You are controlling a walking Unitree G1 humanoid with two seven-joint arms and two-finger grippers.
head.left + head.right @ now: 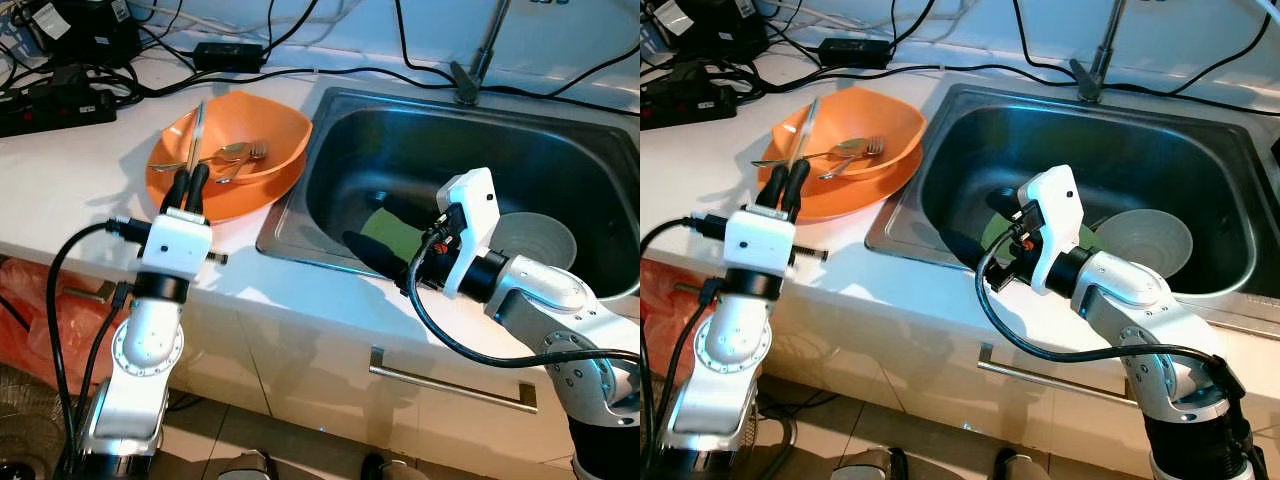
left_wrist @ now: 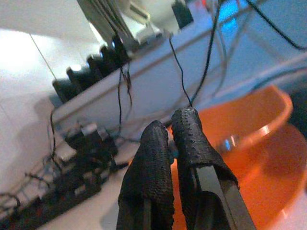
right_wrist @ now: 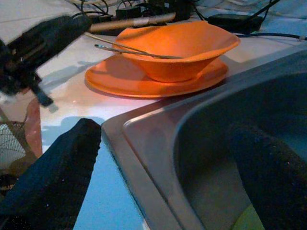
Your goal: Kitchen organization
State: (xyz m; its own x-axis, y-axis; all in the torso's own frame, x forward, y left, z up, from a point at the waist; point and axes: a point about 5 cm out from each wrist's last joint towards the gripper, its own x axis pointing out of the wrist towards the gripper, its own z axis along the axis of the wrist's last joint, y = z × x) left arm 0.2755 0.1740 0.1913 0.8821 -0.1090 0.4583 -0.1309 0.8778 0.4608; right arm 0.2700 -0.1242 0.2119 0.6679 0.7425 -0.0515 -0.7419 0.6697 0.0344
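Orange bowl (image 1: 255,150) with fork (image 1: 240,160) and spoon (image 1: 205,158) inside, stacked on orange plate (image 1: 235,200), just beside sink (image 1: 330,110).

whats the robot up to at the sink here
The left gripper is shut on a long thin utensil, holding it over the orange bowl, which sits on an orange plate on the counter and holds cutlery. The right gripper is open at the near rim of the sink. A pale bowl and something green lie in the sink.
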